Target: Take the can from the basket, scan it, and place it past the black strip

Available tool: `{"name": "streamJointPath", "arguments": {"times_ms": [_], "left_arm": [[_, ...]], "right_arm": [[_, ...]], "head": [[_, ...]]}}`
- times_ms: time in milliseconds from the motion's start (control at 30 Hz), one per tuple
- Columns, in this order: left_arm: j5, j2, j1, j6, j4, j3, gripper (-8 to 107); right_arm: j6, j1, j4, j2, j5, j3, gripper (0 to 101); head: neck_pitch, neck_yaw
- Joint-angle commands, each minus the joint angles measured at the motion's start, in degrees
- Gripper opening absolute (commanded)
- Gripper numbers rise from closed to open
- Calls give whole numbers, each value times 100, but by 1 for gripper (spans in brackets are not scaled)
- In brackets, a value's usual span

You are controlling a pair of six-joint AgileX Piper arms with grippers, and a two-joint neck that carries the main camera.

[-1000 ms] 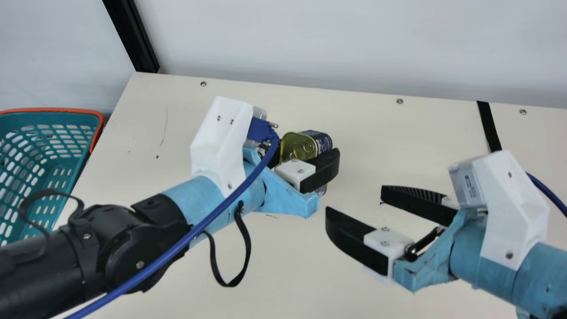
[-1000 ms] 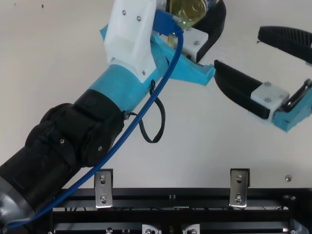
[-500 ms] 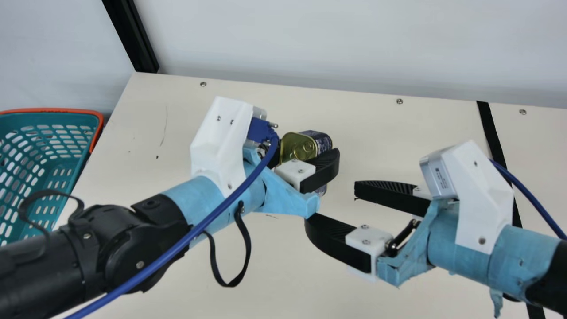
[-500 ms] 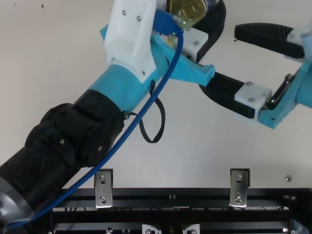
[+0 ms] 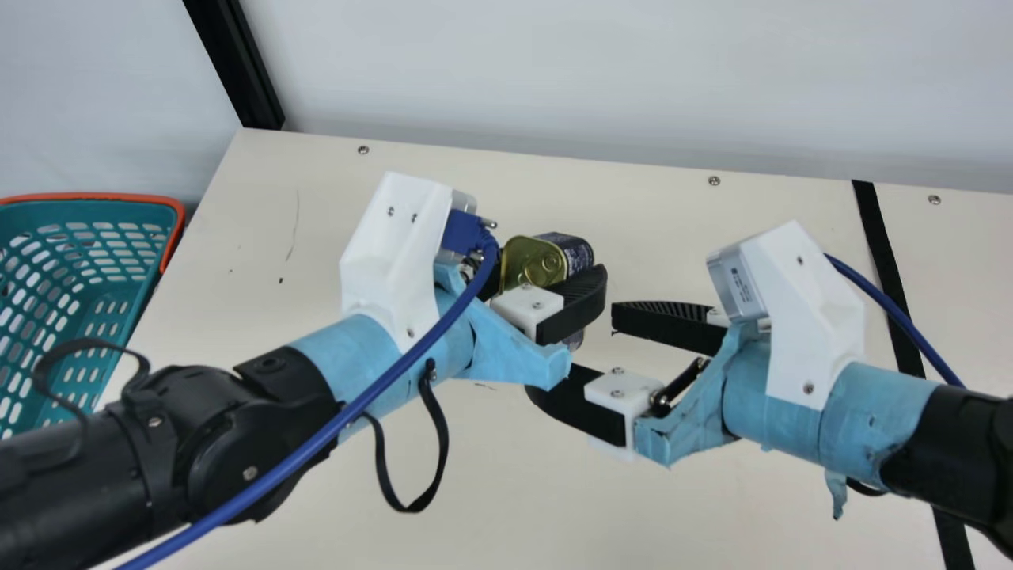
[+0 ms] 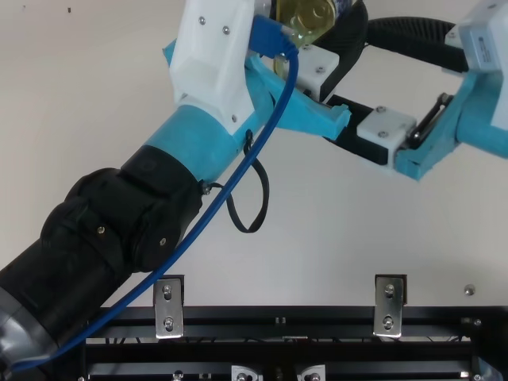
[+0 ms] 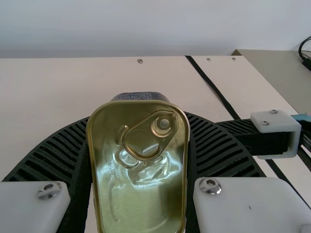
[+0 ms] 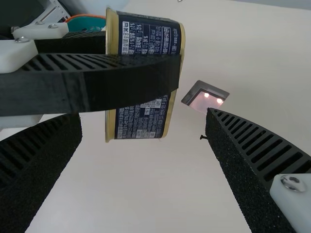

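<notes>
In the main view the gold-lidded, dark blue can (image 5: 541,260) is held between the fingers of my left gripper (image 5: 548,289). The left wrist view shows the can (image 7: 139,165) upright, lid facing the camera, with my left gripper (image 7: 139,160) shut on it. My right gripper (image 5: 571,348) stands open to the right of the can, one finger partly behind the left gripper. In the right wrist view the can (image 8: 143,121) and a left finger across it lie beyond my right gripper (image 8: 144,119), whose fingers are wide apart with nothing between their tips.
A teal basket (image 5: 103,309) with an orange rim is at the far left. The black strip (image 5: 882,245) crosses the table at the right, partly under the right arm. The scanner window (image 8: 206,100) is set in the table beyond the can in the right wrist view.
My right gripper has moved left, and a little toward the table's back edge, coming closer to the can with its fingers still open. The left arm and the can have stayed put.
</notes>
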Motion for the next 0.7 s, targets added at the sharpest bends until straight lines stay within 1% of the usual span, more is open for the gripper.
{"name": "streamJointPath", "arguments": {"times_ms": [0, 533, 667], "left_arm": [[0, 0, 0, 0, 0, 0, 10], [0, 0, 0, 0, 0, 0, 10], [0, 0, 0, 0, 0, 0, 10]], "right_arm": [[-34, 42, 10, 54, -40, -19, 101], [-326, 336, 431, 508, -354, -205, 101], [-335, 331, 462, 511, -366, -206, 101]], "head": [[-68, -48], [-68, -48], [-68, -48]]}}
